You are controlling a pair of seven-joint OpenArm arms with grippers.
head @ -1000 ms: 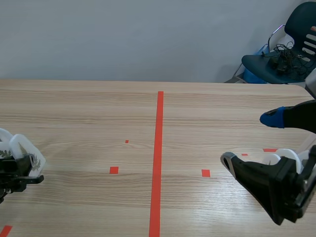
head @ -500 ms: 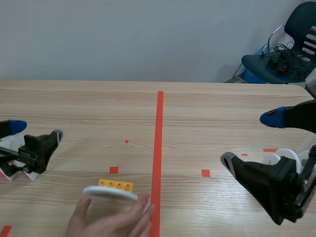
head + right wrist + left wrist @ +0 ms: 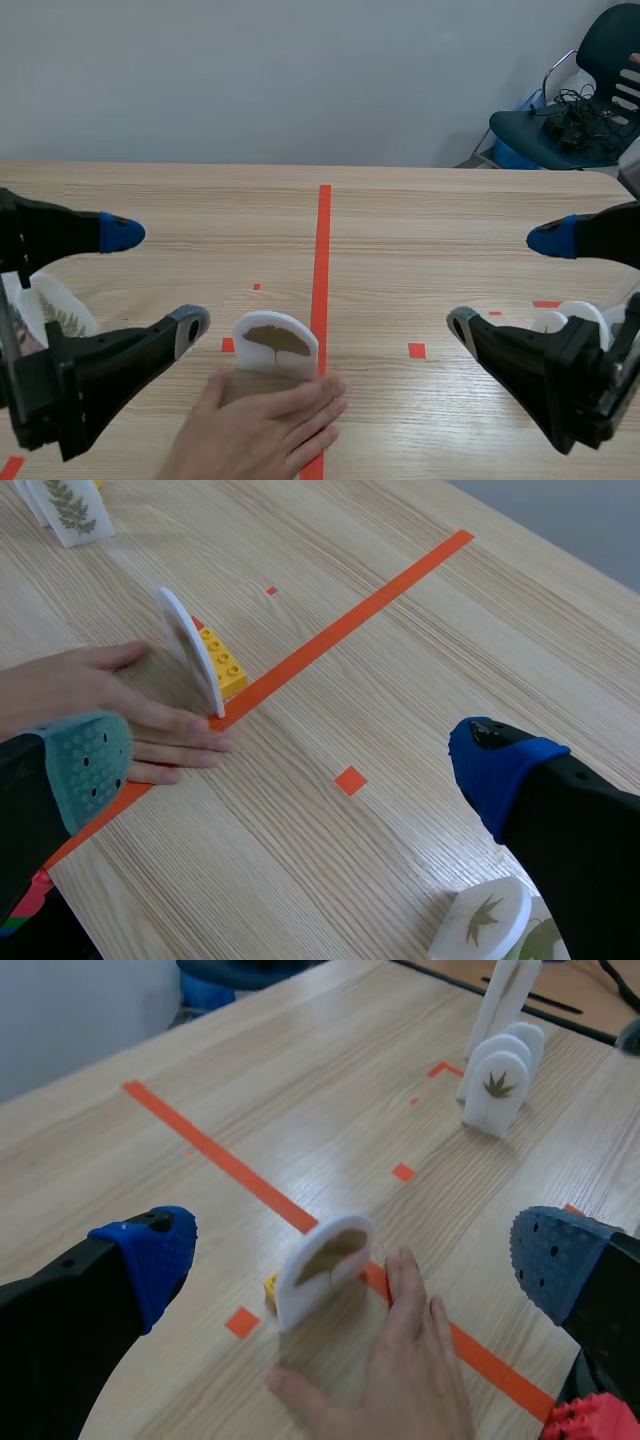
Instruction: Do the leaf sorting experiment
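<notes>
In the scene view, a white arch-shaped plastic plaque bearing a brown leaf (image 3: 276, 343) stands upright toward the wooden counter's (image 3: 420, 210) near edge. It is just left of the orange-red centre tape line (image 3: 323, 250), with its broad face turned to the robot. A person's hand (image 3: 262, 430) lies flat against its base on the near side. The left claw (image 3: 155, 280) is spread wide and empty just beside the plaque. The right claw (image 3: 506, 282) is equally wide and empty, well apart across the line, so the left arm looks nearer.

In the left wrist view, the plaque sits ahead of the claw, roughly centred between its fingers, beside a small yellow toy brick (image 3: 270, 1286). With the hand alongside, any grip should probably wait. Two more white leaf plaques (image 3: 497, 1085) stand toward the counter's right edge.

In the right wrist view, the plaque shows edge-on and thin, its width running parallel to the near edge. Bare wood lies open beyond it. A white fern plaque (image 3: 70, 510) stands toward the left edge.
</notes>
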